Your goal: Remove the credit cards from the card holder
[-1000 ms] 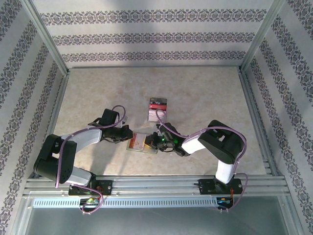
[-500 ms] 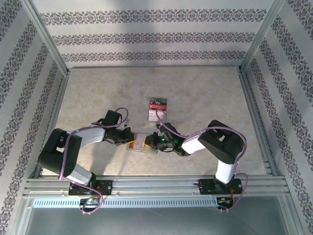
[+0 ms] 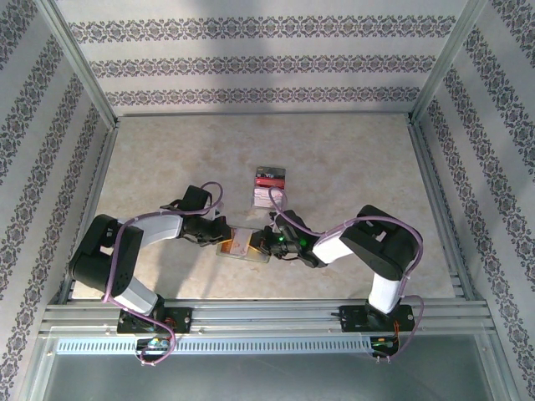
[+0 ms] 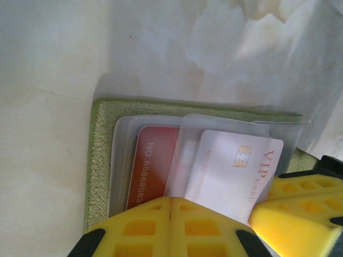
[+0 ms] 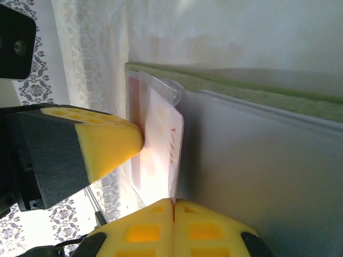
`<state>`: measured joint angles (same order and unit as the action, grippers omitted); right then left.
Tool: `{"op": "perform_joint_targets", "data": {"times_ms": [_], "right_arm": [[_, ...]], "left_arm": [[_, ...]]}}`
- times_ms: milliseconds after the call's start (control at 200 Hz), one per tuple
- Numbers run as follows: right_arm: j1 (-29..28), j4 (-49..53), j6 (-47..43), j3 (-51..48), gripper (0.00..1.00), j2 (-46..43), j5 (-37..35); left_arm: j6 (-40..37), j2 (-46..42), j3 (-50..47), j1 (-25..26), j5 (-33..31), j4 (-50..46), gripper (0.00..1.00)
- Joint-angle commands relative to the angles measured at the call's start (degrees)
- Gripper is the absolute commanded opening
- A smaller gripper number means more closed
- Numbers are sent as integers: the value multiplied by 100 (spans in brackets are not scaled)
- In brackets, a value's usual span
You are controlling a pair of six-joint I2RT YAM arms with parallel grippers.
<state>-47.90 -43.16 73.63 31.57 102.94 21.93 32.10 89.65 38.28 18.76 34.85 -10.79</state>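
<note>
Credit cards [image 4: 230,171] of thin plastic, one white and one a red card [image 4: 153,166], were found lodged in the open olive-green card holder [image 4: 99,160] on the pale table [image 4: 53,53], none extracted yet, with left gripper [image 4: 170,225] and right gripper [image 5: 172,225] both closed.

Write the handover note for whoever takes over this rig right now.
Left gripper: shut, most likely pinching the pocket's edge at the white VIP card.
Right gripper: shut, on the white card's edge, tips over the holder's pockets.
The card holder lies open on the table. The red card sits in a translucent pocket, and the white one looks partly out of its sleeve.
Done: no card is free yet.
Left: draw out both cards.
</note>
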Motion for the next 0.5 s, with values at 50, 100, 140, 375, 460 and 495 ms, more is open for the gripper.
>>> {"op": "perform_joint_targets", "data": {"times_ms": [50,100,140,375,460,495], "right_arm": [[136,71,-98,-237,4,-222,-64],[156,85,-109,-294,5,-262,-67],[169,82,-116,-332,4,-287,-58],[338,280,-424,-682,0,-949,-72],[457,636,-696,-783,0,-1368,-25],[512,829,-848,-795,0,-1566,43]], "left_arm": [[-118,342,-191,-4,-1205,-552,0],[-116,343,-181,-9,-1208,-547,0],[-108,330,-181,-12,-1208,-539,0],[-46,-164,-95,-9,-667,-251,3],[-113,-538,149,-4,-480,-332,12],[-161,-702,272,-7,-436,-415,16]]}}
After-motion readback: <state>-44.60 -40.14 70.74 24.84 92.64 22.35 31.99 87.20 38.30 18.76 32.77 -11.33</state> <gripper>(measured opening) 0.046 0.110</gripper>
